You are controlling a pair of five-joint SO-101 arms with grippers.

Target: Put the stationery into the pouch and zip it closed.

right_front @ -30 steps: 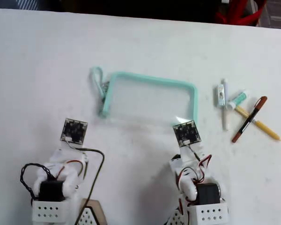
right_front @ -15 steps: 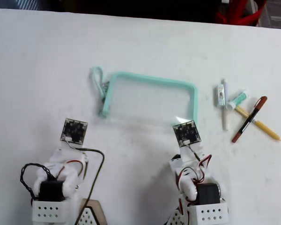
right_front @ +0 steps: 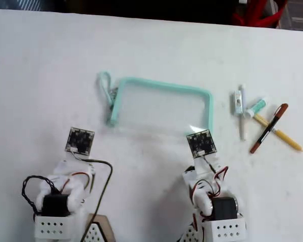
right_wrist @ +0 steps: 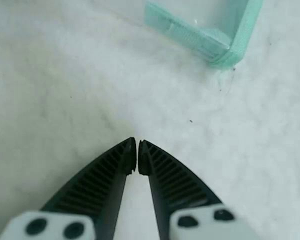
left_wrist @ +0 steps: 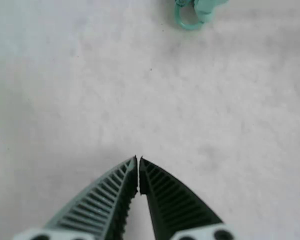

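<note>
The pouch (right_front: 161,106) lies central on the table (right_front: 45,55), pens (right_front: 268,128) near its right edge. Left gripper (left_wrist: 138,162) and right gripper (right_wrist: 137,146) are closed, empty.

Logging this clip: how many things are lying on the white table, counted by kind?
Mint-green zip pouch with clear panel: 1
White pen: 1
Small white-and-teal piece: 1
White tube with teal cap: 1
Brown-and-black marker: 1
Yellow pen: 1
Total: 6 (1 pouch, 5 stationery pieces, all outside the pouch)
</note>
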